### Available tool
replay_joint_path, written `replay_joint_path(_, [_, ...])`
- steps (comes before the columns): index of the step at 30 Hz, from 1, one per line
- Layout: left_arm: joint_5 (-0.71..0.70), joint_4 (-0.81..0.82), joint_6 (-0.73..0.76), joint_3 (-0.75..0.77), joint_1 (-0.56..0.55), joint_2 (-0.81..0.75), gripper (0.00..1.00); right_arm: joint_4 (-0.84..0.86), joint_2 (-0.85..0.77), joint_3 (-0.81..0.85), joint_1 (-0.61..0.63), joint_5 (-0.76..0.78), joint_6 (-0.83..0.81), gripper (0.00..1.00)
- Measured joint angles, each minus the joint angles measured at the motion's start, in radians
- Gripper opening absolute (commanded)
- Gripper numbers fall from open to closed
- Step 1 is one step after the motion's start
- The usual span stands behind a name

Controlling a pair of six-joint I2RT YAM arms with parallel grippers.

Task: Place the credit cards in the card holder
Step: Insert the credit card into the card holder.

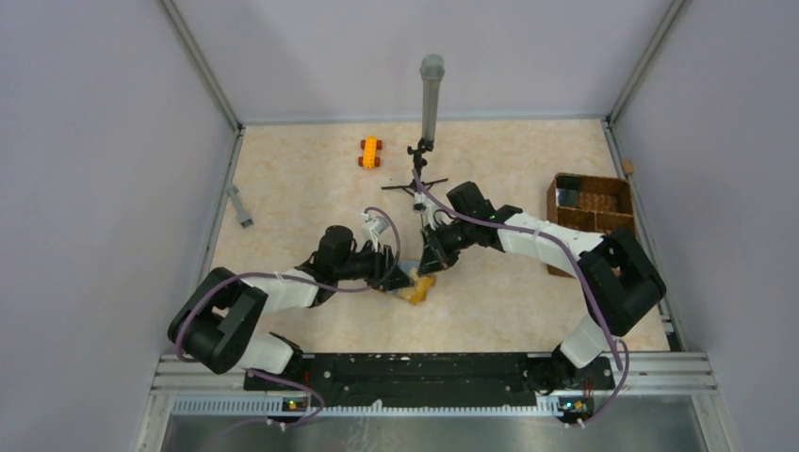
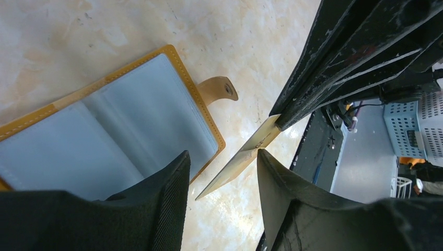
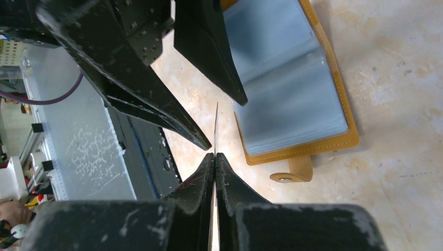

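Observation:
The card holder (image 2: 130, 125) lies open on the table, mustard-orange with clear sleeves facing up and its snap tab (image 2: 219, 89) sticking out. It also shows in the right wrist view (image 3: 298, 89) and the top view (image 1: 417, 288). My right gripper (image 3: 214, 157) is shut on a pale cream credit card (image 3: 216, 125), held edge-up just beside the holder. In the left wrist view the card (image 2: 245, 157) slants down between my left gripper's (image 2: 222, 172) open fingers, touching neither. The left gripper (image 1: 391, 268) hovers over the holder's edge. I cannot tell the pale blue card apart from the sleeves.
A small orange toy car (image 1: 370, 152) sits at the back. A brown wicker basket (image 1: 592, 212) stands at the right. A grey post on a black stand (image 1: 431, 94) rises at the back centre. A grey bar (image 1: 239, 205) lies by the left wall.

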Motion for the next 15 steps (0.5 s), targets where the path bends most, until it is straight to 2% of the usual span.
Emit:
replay_joint_path(2, [0.016,0.01,-0.001,0.0,0.0,0.011,0.47,-0.003,0.001,0.008,0.0,-0.009,-0.002,0.0])
replay_joint_path(6, [0.044,0.032,-0.005,0.0,0.001,0.021,0.34,-0.002,0.002,0.024,-0.001,-0.023,-0.007,0.0])
replay_joint_path(10, [0.064,0.049,-0.01,-0.001,0.001,0.021,0.1,0.004,0.004,0.029,-0.004,-0.019,-0.008,0.0])
replay_joint_path(13, [0.085,0.07,-0.011,-0.004,0.001,0.021,0.01,0.015,0.007,0.029,-0.016,-0.007,-0.004,0.0])
replay_joint_path(15, [0.085,0.087,-0.011,-0.005,0.001,0.021,0.0,0.027,0.007,0.029,-0.025,0.0,0.009,0.14])
